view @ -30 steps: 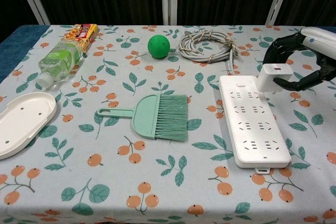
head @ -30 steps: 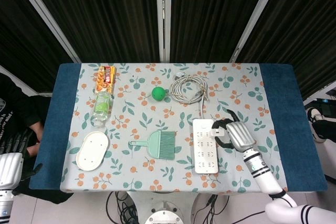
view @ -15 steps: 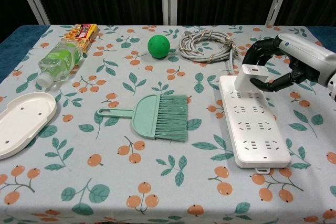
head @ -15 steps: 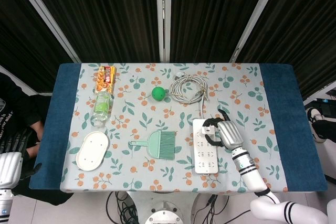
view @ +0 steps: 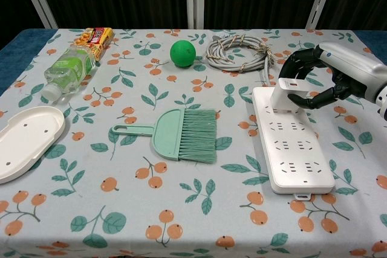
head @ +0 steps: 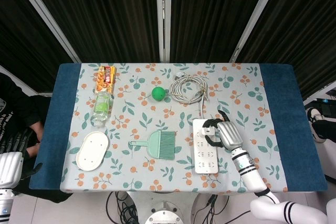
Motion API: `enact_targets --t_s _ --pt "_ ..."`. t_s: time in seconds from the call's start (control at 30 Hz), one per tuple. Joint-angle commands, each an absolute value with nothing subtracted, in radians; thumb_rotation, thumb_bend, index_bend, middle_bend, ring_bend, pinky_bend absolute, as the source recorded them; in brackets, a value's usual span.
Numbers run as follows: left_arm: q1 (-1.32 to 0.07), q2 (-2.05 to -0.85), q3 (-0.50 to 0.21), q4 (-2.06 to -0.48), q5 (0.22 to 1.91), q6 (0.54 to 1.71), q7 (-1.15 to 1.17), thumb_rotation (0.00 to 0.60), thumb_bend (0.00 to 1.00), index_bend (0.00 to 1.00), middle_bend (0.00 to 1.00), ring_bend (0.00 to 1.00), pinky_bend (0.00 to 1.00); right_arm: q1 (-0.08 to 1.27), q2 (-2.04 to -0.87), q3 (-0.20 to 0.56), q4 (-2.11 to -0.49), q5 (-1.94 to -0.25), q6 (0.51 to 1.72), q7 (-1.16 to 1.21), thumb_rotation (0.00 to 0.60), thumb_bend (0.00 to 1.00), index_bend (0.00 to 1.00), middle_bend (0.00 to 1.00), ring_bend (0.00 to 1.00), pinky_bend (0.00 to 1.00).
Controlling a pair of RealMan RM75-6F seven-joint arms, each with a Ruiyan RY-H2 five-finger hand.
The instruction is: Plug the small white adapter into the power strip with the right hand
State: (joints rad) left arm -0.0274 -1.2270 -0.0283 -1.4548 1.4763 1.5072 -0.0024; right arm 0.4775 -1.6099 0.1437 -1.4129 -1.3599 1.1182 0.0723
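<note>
Right now the right hand is pinching the adapter between thumb and fingers, at the right of the chest view, and holding it against the far end of the strip, which is lying lengthwise at centre right of that frame. The adapter is leaning a little rather than standing square, and whether its prongs are already entering a socket cannot be told from either view. In the head view the same hand is sitting just right of the strip's upper end, with the adapter showing as a small white block at the strip's top edge. To do this step well, the hand is probably best off levelling the adapter first so the prongs are meeting the socket holes straight, then pressing directly down; a slanted push risks skidding the loose strip across the cloth or jamming the prongs. Nothing is bracing the strip, so pressure should be building gently. The strip's cable is lying coiled just beyond it at upper centre. The left hand is showing only at the lower left corner of the head view, off the table, and its fingers are spread open.
</note>
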Motion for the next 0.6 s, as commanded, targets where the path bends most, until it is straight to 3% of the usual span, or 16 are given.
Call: enact_targets --t_s 0.03,0.6 --pt "-0.027 -1.227 -0.028 -1.455 1.476 1.507 -0.003 0.600 0.15 0.00 0.00 0.00 0.00 0.478 -1.610 0.143 -1.412 -1.358 1.116 0.072 0.600 0.43 0.74 0.62 0.38 0.04" --pt "-0.025 -1.233 -0.026 -1.445 1.475 1.505 -0.011 0.600 0.15 0.00 0.00 0.00 0.00 0.480 -1.649 0.133 -1.341 -1.358 1.114 0.066 0.600 0.45 0.79 0.64 0.39 0.04"
